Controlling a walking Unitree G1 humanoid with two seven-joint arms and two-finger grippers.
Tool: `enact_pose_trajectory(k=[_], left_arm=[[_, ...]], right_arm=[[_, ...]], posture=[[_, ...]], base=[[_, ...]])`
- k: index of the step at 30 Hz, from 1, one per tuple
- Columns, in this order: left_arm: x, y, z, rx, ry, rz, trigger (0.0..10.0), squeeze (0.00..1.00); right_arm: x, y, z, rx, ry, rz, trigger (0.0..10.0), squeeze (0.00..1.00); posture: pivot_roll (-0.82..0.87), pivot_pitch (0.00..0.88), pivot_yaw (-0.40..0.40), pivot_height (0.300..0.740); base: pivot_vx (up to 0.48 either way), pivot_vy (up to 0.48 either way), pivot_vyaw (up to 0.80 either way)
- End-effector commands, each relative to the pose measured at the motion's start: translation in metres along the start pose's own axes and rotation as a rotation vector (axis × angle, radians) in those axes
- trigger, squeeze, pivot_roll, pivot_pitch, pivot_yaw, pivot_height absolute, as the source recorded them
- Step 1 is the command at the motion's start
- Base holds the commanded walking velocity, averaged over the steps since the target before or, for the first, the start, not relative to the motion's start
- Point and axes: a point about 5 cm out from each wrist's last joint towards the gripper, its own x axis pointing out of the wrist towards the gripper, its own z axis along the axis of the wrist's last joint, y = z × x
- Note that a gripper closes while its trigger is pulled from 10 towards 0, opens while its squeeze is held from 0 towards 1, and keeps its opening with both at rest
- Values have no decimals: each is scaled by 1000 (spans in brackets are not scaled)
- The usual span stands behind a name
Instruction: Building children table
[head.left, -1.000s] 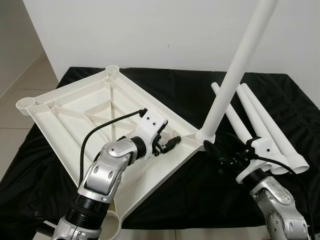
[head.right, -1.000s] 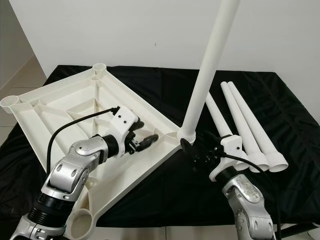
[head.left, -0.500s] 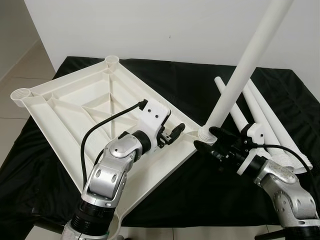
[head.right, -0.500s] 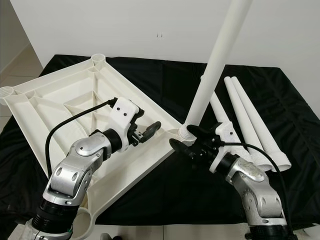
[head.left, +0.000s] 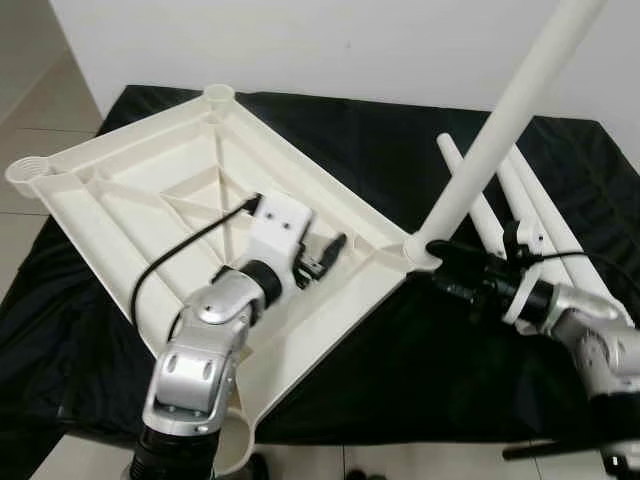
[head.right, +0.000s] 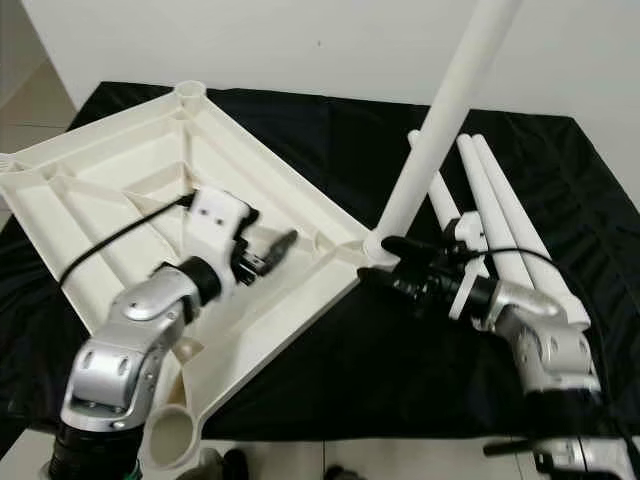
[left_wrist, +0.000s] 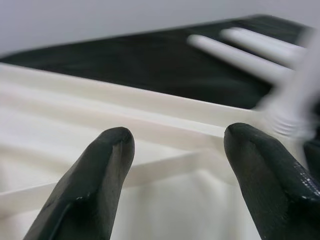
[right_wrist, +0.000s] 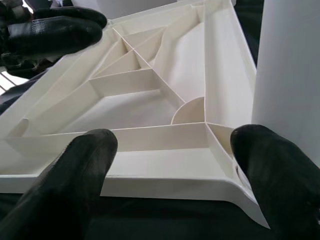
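A white ribbed tabletop (head.left: 150, 190) lies upside down on black cloth. One white leg (head.left: 500, 120) stands tilted in the tabletop's right corner socket (head.left: 415, 250). My left gripper (head.left: 328, 252) hovers open over the ribs near that corner; in the left wrist view its fingertips (left_wrist: 105, 155) frame a rib with nothing held. At the socket's near side, my right gripper (head.left: 447, 268) is open. In the right wrist view, its fingers (right_wrist: 85, 155) straddle the tabletop's corner, with the leg (right_wrist: 290, 75) beside one finger. Three loose legs (head.right: 500, 210) lie at the right.
The black cloth-covered table (head.left: 380, 350) ends close in front of me. A white wall (head.left: 330, 50) rises behind it. Tiled floor (head.left: 30, 100) shows at the left. An open corner socket (head.right: 172, 435) of the tabletop overhangs the front edge.
The camera has shifted. My right arm has swung out to the right, turning its gripper more to the left beside the base of the standing leg. The left gripper stays over the tabletop's ribs.
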Motion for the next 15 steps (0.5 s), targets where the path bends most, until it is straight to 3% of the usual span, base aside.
enact_pose_trajectory(k=[1, 6, 8, 15], left_arm=[[-6, 2, 3, -16, -4, 33, 10000, 0], [-13, -2, 10, -21, -21, 11, 10000, 0], [-15, -11, 12, -41, -27, -20, 10000, 0], [-15, -21, 11, -70, -13, -48, 10000, 0]], right_arm=[[-4, -5, -7, 23, 39, -20, 10000, 0], [4, -17, -4, 5, 54, -12, 10000, 0], [19, -31, 2, -37, 42, -46, 10000, 0], [39, -42, 12, -77, -14, -140, 10000, 0]], posture=[[-23, 260, -28, 740], [-15, 276, -30, 740], [-14, 282, -32, 740], [-14, 280, -35, 740]], base=[[0, 0, 0], [0, 0, 0], [0, 0, 0], [0, 0, 0]])
